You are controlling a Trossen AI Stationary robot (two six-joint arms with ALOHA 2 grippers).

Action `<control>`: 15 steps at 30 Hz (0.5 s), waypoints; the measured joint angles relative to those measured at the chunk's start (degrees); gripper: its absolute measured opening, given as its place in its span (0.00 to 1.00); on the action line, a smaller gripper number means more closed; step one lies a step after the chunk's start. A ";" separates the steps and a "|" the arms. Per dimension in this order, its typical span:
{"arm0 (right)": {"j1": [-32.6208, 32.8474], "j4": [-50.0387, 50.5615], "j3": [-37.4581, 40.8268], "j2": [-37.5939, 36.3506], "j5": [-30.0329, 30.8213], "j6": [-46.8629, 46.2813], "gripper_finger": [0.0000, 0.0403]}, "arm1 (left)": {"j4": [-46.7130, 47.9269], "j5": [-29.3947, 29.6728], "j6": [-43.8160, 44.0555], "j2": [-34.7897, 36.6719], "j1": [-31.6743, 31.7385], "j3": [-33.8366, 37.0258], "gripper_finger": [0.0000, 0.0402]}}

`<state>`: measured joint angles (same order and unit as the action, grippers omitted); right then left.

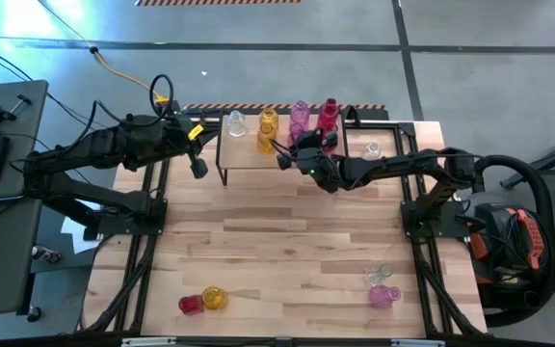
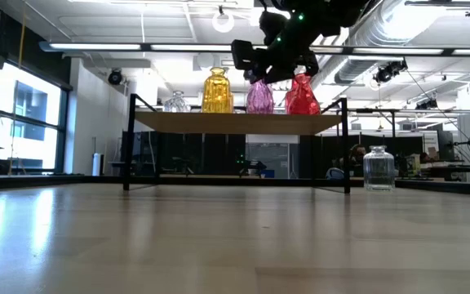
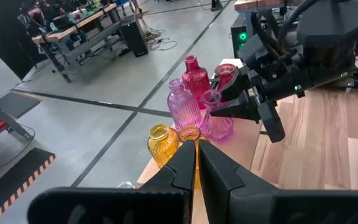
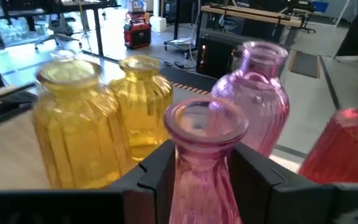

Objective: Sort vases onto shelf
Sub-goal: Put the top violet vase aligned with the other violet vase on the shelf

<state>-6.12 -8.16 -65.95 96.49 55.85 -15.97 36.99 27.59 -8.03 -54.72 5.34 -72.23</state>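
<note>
Right gripper (image 1: 288, 154) is the tool at work, reaching in from the right side of the desk to hang over the shelf (image 1: 249, 156), which stands along the desk's far edge near its middle. Its two dark fingers (image 4: 156, 167) flank the neck of a pink vase (image 4: 199, 163) that stands upright on the shelf top, long axis vertical, mouth up between the jaws; whether the pads press the glass or stand just off it I cannot tell. What matters for the next move is that the vase sits directly between the fingers, so a clean release, if that is the step in hand, calls for a straight lift or a pull back toward the desk's right edge. Neighbours crowd it: two amber vases (image 4: 107, 115) just beside it toward the shelf's left end, a taller pink vase (image 4: 263, 93) just behind, and a red vase (image 4: 347, 149) toward the right end. A sideways drift could knock any of them. Left gripper (image 3: 196, 163), fingers pressed together and empty, waits off the shelf's left end, pointing along it.
</note>
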 joint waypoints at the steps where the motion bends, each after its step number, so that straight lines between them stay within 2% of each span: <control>1: -0.08 0.55 -0.47 0.00 -0.20 0.01 0.30 | 0.00 0.00 -0.01 0.00 0.00 0.00 0.03; 8: -1.37 6.31 -1.60 -0.11 -1.45 -4.91 0.30 | 0.01 0.01 0.26 0.00 0.00 0.00 0.03; 15: -1.40 6.93 -1.60 -0.13 -2.25 -6.04 0.30 | 0.01 0.00 0.28 0.00 0.00 0.00 0.03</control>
<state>-7.53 -1.23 -67.55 96.36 53.60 -22.02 36.99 27.59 -7.75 -54.72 5.34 -72.23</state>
